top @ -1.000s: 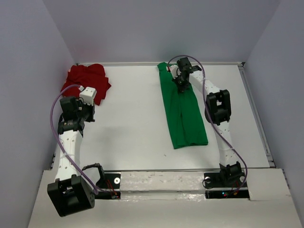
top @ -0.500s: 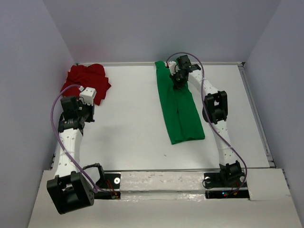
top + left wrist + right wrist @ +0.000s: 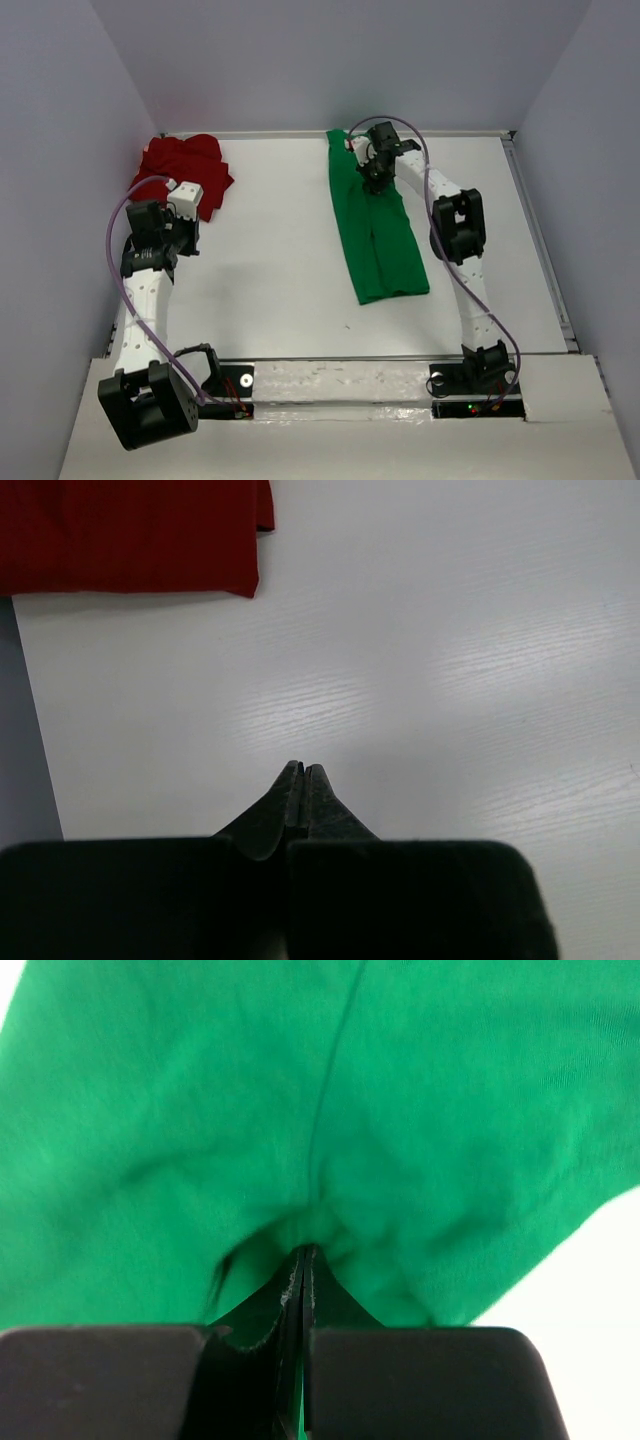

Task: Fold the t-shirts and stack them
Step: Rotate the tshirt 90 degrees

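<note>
Both claws are together: the right gripper (image 3: 304, 1250), clamped on the green t-shirt (image 3: 385, 250) at upper centre, should drag it slowly and flat; the left gripper (image 3: 303, 768) holds nothing.

Matt cloth green t-shirt (image 3: 382, 240), red t-shirt (image 3: 178, 165); smooth, faintly glossy table (image 3: 280, 270)

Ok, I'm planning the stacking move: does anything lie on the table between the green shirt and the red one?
Nothing visible does. Only bare table separates the green t-shirt from the red t-shirt.
</note>
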`<action>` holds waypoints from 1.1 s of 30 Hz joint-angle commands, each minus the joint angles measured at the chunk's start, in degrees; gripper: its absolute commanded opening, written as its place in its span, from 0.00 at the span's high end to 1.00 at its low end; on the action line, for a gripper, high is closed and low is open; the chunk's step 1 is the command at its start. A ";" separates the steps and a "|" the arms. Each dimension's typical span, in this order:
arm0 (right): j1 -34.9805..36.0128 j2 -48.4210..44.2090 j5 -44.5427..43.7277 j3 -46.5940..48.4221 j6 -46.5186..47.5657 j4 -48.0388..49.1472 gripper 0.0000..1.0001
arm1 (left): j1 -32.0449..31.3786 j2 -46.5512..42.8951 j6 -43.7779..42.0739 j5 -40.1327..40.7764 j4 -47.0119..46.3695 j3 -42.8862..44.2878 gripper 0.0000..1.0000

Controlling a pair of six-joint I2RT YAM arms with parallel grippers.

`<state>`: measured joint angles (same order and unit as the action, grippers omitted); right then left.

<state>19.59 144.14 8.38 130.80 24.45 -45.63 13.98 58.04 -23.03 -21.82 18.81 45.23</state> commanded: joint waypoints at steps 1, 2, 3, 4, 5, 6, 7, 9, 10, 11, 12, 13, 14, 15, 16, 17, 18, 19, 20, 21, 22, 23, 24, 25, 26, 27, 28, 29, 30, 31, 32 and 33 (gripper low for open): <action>0.44 -11.40 -8.09 -6.95 1.04 -2.45 1.00 | 0.26 -0.56 -0.18 -3.31 0.70 3.98 1.00; 0.44 -13.25 -10.38 -9.75 1.13 -2.28 1.00 | 0.09 -0.65 -0.18 -4.18 0.79 4.16 1.00; 0.44 -16.49 -12.58 -10.82 1.30 -2.36 1.00 | 0.00 -0.82 -0.18 -4.54 0.88 4.34 1.00; 0.44 -18.00 -13.64 -11.53 1.48 -2.54 1.00 | -0.09 -1.00 -0.18 -5.24 0.97 4.42 1.00; 0.44 -19.40 -14.53 -11.88 1.48 -2.89 1.00 | -0.26 -1.09 -0.09 -5.51 0.97 4.51 1.00; 0.44 -20.72 -15.67 -11.89 1.48 -3.85 1.00 | -0.61 -1.17 -0.18 -5.86 1.14 4.86 1.00; 0.44 -22.91 -16.02 -11.71 1.57 -4.38 1.00 | -0.88 -1.09 -0.26 -6.04 1.32 5.04 1.00; 0.44 -25.03 -16.64 -11.71 1.48 -5.17 1.00 | -1.76 -0.65 -0.44 -6.65 1.67 5.65 1.00; 0.44 -26.87 -16.56 -11.71 0.96 -5.44 1.00 | -3.33 0.13 -0.61 -6.57 2.19 6.53 1.00; 0.44 -27.67 -16.21 -11.71 0.69 -5.96 1.00 | -4.56 0.66 -1.14 -6.22 2.46 6.88 1.00; 0.44 -28.46 -15.94 -11.89 0.25 -7.10 1.00 | -6.40 1.45 -1.84 -5.95 2.98 7.50 1.00; 0.44 -30.30 -15.68 -13.37 -0.27 -7.54 1.00 | -11.47 3.64 -2.54 -4.99 4.47 8.81 1.00; 0.44 -30.32 -15.85 -14.95 -0.28 -7.81 1.00 | -13.87 4.88 -3.25 -4.98 5.27 9.60 1.00; 0.44 -32.58 -16.03 -19.14 -0.80 -7.99 1.00 | -16.76 7.67 -3.86 -5.50 5.88 10.48 1.00; 0.44 -33.99 -16.29 -19.18 -0.98 -7.81 1.00 | -18.09 9.27 -3.87 -6.73 6.06 11.19 1.00; 0.44 -35.49 -16.64 -24.92 -1.42 -6.33 1.00 | -18.98 10.85 -3.69 -10.83 5.98 12.93 1.00; 0.44 -39.16 -17.08 -28.29 -1.77 -5.10 1.00 | -19.16 12.69 -3.69 -13.31 6.33 13.99 1.00; 0.44 -41.28 -16.39 -34.85 -2.47 -4.13 1.00 | -19.60 16.54 -4.04 -15.25 7.20 16.79 1.00; -0.08 -43.22 -15.25 -37.96 -3.43 -3.16 1.00 | -20.99 18.32 -4.04 -18.22 7.64 18.38 1.00; -0.08 -46.72 -14.02 -40.69 -3.88 -3.07 1.00 | -21.97 21.64 -4.57 -19.30 7.91 20.05 1.00; -0.08 -48.49 -11.48 -45.67 -4.66 -3.07 1.00 | -23.02 23.07 -4.40 -19.31 7.56 23.20 1.00; -0.08 -50.08 -9.54 -47.90 -4.76 -3.59 1.00 | -25.29 24.30 -4.05 -19.31 7.30 24.54 1.00; -0.08 -51.66 -5.87 -50.01 -4.41 -4.20 1.00 | -26.36 25.79 -3.87 -19.31 7.12 26.12 1.00; -0.08 -54.46 0.52 -51.68 -3.89 -4.90 0.99 | -27.33 28.68 -3.69 -19.40 6.95 27.35 1.00; -0.08 -55.53 2.41 -53.70 -3.62 -5.95 0.88 | -28.12 30.19 -3.00 -19.22 6.77 30.06 1.00; -0.08 -56.32 3.99 -54.24 -3.70 -7.88 0.64 | -28.91 31.85 -2.82 -19.31 6.94 31.39 1.00; -0.08 -57.99 6.01 -54.77 -3.70 -8.59 0.58 | -30.40 34.92 -2.73 -19.31 7.47 33.50 1.00; -0.08 -58.96 6.90 -55.30 -3.79 -9.04 0.54 | -31.20 36.34 -2.64 -19.48 7.91 34.47 1.00; -0.08 -59.93 7.78 -56.44 -3.97 -8.95 0.51 | -31.99 37.75 -2.90 -19.31 8.87 35.79 1.00; -0.08 -61.42 9.88 -56.71 -4.23 -8.61 0.51 | -33.74 40.28 -3.25 -18.61 11.40 38.24 1.00; -0.08 -61.60 11.38 -56.80 -4.23 -9.12 0.57 | -34.45 41.27 -4.04 -18.34 12.12 38.87 1.00; -0.08 -61.26 13.48 -55.67 -4.06 -9.91 0.65 | -35.15 41.80 -4.22 -17.56 12.39 39.14 1.00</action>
<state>19.53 85.95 12.53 74.08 20.95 -54.68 -18.85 97.82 -26.22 -38.83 26.76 80.86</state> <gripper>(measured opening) 0.416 0.014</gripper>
